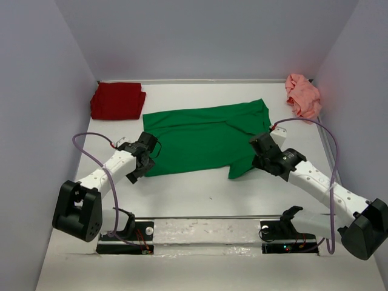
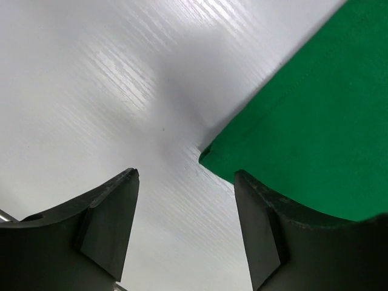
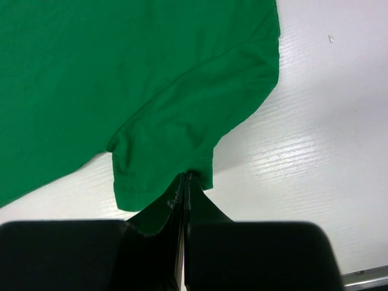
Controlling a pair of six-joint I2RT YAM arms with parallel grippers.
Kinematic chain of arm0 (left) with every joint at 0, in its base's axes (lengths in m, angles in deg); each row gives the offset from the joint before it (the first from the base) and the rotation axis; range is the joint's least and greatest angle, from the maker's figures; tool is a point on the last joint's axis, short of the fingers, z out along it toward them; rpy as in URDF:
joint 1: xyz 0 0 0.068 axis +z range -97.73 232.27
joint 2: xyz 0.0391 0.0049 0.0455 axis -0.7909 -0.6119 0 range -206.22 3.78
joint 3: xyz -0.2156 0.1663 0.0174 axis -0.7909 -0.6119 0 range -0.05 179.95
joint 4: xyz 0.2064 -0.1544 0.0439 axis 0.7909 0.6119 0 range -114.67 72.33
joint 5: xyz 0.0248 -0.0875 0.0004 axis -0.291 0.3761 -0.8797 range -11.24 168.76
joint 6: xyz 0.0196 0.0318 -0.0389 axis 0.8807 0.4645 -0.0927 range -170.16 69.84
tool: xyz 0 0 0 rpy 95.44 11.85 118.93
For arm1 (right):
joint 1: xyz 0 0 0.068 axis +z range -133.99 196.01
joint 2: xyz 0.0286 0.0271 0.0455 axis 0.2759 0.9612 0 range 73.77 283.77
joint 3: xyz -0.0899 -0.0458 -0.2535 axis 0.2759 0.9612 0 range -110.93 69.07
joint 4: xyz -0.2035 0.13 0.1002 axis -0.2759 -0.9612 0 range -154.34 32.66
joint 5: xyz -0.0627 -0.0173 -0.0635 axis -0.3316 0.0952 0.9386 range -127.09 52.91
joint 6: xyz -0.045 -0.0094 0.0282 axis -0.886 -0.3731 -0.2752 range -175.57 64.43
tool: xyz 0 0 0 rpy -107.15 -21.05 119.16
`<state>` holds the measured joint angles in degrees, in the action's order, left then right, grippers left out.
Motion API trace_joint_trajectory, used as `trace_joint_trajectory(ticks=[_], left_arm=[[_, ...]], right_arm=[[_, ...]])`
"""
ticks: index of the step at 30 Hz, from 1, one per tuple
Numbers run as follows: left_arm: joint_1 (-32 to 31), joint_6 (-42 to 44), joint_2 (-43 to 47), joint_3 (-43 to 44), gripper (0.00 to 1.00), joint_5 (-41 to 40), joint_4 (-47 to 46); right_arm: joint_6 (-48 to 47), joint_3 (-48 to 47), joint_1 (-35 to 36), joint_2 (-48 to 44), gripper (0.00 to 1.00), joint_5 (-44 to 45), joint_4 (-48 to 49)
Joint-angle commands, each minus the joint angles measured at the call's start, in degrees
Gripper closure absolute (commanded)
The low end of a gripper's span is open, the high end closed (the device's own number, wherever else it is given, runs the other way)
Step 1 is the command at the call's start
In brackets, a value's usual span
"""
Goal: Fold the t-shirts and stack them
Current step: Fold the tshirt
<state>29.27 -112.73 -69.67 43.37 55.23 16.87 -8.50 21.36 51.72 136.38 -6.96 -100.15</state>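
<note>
Worktop (image 1: 200, 200): white, walled on 3 sides, carrying 3 shirts.
Green t-shirt (image 1: 203, 139): lay spread mostly flat across the middle of the top view, its long side running left to right; 1 sleeve hung down at its lower right.
Green t-shirt, left wrist view (image 2: 315, 121): filled the right side of the frame, its hemmed corner pointing toward the lower centre and lying flat on the worktop (image 2: 109, 91).
Green t-shirt, right wrist view (image 3: 121, 79): covered the upper left, the sleeve reaching down to the bottom centre with its hem turned up.
Dark red t-shirt (image 1: 117, 100): a folded block in the upper left of the top view, against the back wall, apart from the green one.
Salmon pink t-shirt (image 1: 303, 94): a crumpled heap in the upper right corner, well apart from the other 2.
Left fingers (image 1: 139, 167): at the green shirt's lower left corner.
Left fingers, wrist view (image 2: 109, 212): stood apart with a clear gap; the shirt corner sat in that gap, nearer the right-hand finger, and nothing was gripped.
Right fingers (image 1: 253, 162): at the hanging sleeve, right of centre.
Right fingers, wrist view (image 3: 185, 206): pressed together, clamped on the edge of the sleeve.
</note>
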Motion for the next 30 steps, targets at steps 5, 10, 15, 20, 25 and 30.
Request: trace_joint_trajectory(ticks=[5, 10, 15, 20, 25, 30], left_arm=[[2.18, 4.82, -6.34, 1.49, 0.32, 1.47, -0.93], [1.04, 5.09, -9.34, 2.81, 0.32, 1.47, -0.84], [0.94, 4.82, -10.13, 3.07, 0.32, 2.0, -1.55], [0.77, 5.26, -10.22, 3.16, 0.41, 2.78, -3.48], [0.59, 6.05, -9.96, 2.73, 0.63, 4.54, -5.33], [0.59, 6.23, -9.35, 1.85, 0.95, 5.07, -5.94]], right_arm=[[-0.58, -0.46, 0.33, -3.54, 1.0, -0.33, 0.45], [-0.4, -0.64, 0.33, -3.64, 1.0, -0.51, 0.44], [-0.66, -0.72, 0.33, -3.46, 1.0, -0.6, 0.44], [-0.57, -0.37, 0.33, -2.84, 1.0, -0.95, 0.53], [-0.84, -0.37, 0.33, -3.02, 1.0, -0.42, 0.36], [-0.58, -0.37, 0.33, -2.85, 1.0, -0.33, 0.27]])
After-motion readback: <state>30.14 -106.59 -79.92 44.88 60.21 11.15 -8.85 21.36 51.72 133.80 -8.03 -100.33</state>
